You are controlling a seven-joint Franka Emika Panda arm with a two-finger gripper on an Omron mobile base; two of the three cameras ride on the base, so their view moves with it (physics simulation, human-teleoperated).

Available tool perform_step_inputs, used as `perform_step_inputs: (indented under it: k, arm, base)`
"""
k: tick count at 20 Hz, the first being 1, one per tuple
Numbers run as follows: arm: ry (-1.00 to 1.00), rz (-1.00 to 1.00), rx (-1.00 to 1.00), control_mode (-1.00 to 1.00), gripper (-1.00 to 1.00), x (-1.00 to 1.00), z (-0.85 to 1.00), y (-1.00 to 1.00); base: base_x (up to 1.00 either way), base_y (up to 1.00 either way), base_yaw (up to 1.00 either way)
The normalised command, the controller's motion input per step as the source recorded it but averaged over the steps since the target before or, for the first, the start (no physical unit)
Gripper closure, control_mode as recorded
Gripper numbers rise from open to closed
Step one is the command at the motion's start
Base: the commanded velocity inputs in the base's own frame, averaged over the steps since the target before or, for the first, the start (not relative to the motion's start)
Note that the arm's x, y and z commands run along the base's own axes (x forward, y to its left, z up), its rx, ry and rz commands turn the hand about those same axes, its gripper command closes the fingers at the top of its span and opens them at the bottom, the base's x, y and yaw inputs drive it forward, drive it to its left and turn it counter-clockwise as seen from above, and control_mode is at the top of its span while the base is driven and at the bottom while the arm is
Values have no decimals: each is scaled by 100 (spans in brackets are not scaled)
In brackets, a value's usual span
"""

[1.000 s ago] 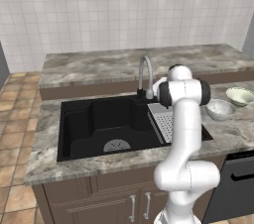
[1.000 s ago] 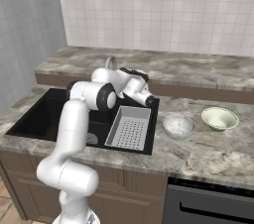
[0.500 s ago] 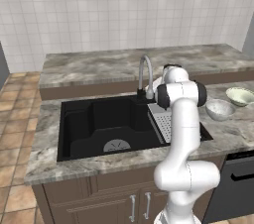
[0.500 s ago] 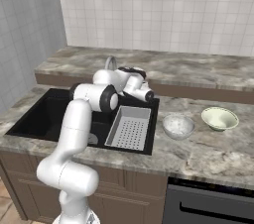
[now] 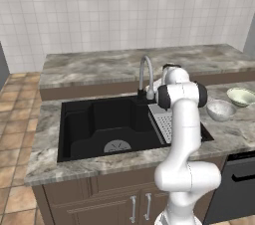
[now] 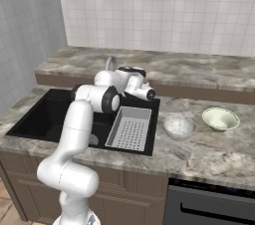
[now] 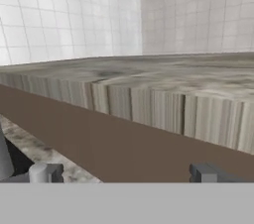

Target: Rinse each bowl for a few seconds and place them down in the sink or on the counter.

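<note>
Bowls sit on the counter [image 6: 209, 154], both at approx 3 o'clock of the sink [image 5: 94, 124] and outside it. Nearest in the rt base view: grey perforated tray [image 6: 130, 128], lying in the rt end of the black basin. Just beyond its rt edge, on the stone, is the whitish-grey bowl [image 6: 179, 126], upright. Next at 3 o'clock from that one, apart, not touching, is the cream bowl w/ green inside [image 6: 220, 119], also upright. In the left base view the same pair shows at the far rt: whitish-grey bowl [image 5: 220, 110] nearer, cream bowl behind it at approx 1 o'clock. Round grey drain [image 5: 117, 146] lies in the basin floor. Gripper [image 6: 147, 92] hangs over the back rim of the basin, beside the curved faucet [image 5: 145, 76], holding nothing; jaws spread wide, fingertips [image 7: 44, 172] far apart in the hand view. Farther back: raised stone ledge [image 7: 163, 104] w/ brown front, then white tiled wall [image 5: 124, 10].
</note>
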Motion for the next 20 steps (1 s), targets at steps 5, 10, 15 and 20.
perform_step_inputs:
  k: [5,10,15,20]
  arm:
    - [-2,-7,2,-100,-100,-3,-20,-31]
    - [-13,-14,-1,-100,-100,-18,-28,-36]
    - [-16,-18,-2,-100,-100,-20,-35,-32]
    - [-2,-18,0,-100,-100,-9,-35,-59]
  base:
    - [0,0,0]
    - [0,0,0]
    - [0,0,0]
    - [0,0,0]
